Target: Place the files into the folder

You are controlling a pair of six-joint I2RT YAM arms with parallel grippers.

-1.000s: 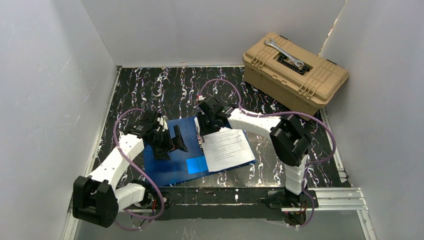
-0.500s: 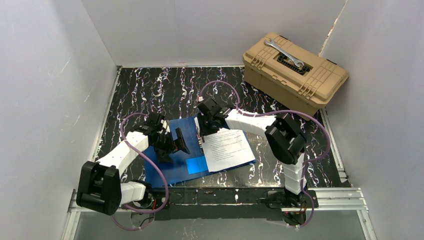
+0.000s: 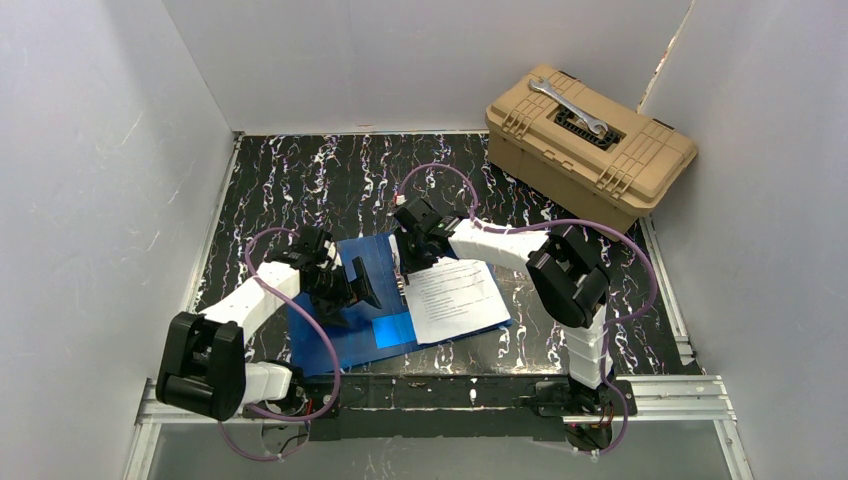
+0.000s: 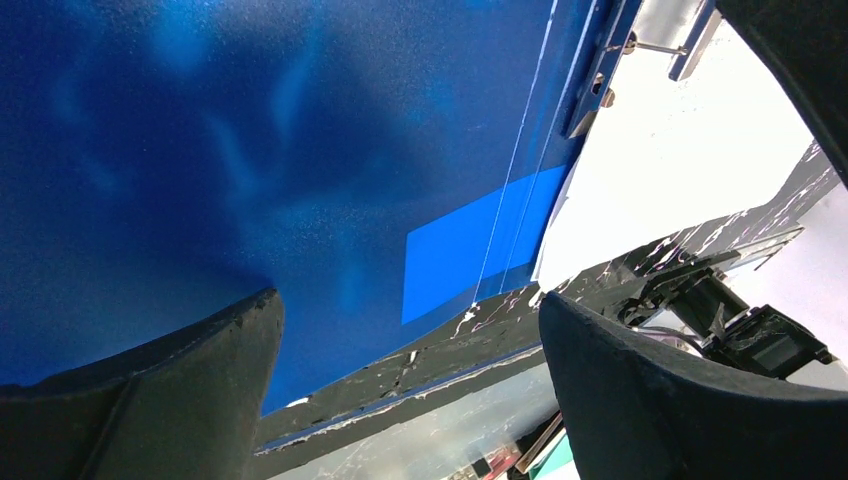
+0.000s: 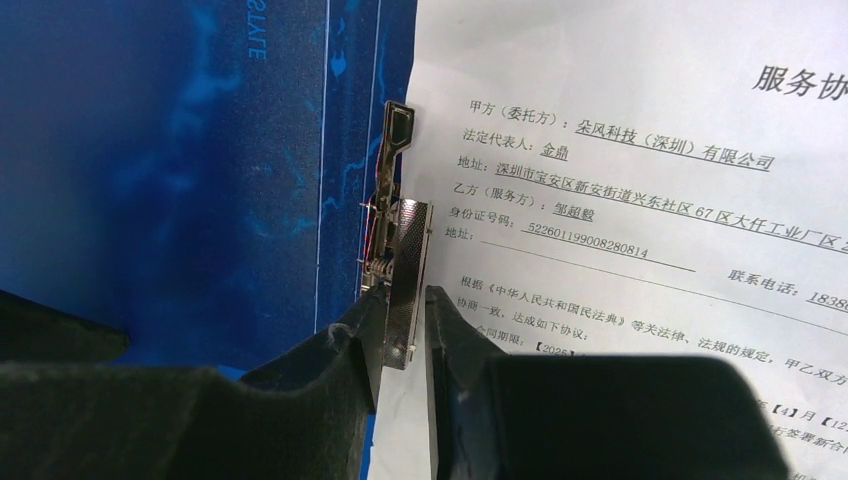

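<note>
Left gripper (image 3: 350,297) hangs over the left cover of the open folder (image 3: 335,345) with its fingers spread wide and holding nothing. At the spine, the right gripper (image 5: 405,310) has its fingers closing around the metal clip (image 5: 408,250), not yet pinching it. Files (image 3: 455,300) lie just to the right of this gripper, on the right half of the folder. Their long edge runs parallel with the spine, just beside the clip. I judge the right arm is nearer, and the sheets need to sit leftward under the clip. Table (image 3: 300,180) is flat, dark and marbled. White walls close it in. A toolbox (image 3: 590,150) sits far right, well apart.
</note>
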